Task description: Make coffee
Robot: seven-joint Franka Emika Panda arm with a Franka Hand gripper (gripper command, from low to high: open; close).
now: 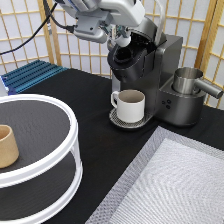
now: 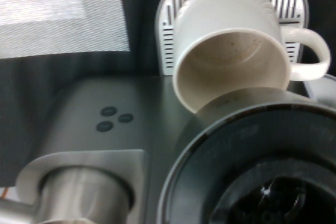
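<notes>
My gripper (image 1: 121, 39) hangs at the exterior view's top, just above the open brew chamber (image 1: 131, 55) of the dark coffee machine (image 1: 167, 65). Its fingers are shut on a small white pod, the coffee (image 1: 124, 38), which sits right over the chamber's rim. The machine's lid stands raised behind the hand. A white handled mug (image 1: 131, 105) rests on the drip tray (image 1: 116, 119) below the spout. In the wrist view I look down past the dark round chamber (image 2: 262, 170) into the empty mug (image 2: 232, 55).
A steel jug (image 1: 187, 80) with a side handle sits on the machine's right part; it also shows close by as the steel jug (image 2: 67, 190). A white two-tier stand (image 1: 67, 150) holds a tan cup (image 1: 6, 145). A grey mesh mat (image 1: 170, 185) lies at the bottom right.
</notes>
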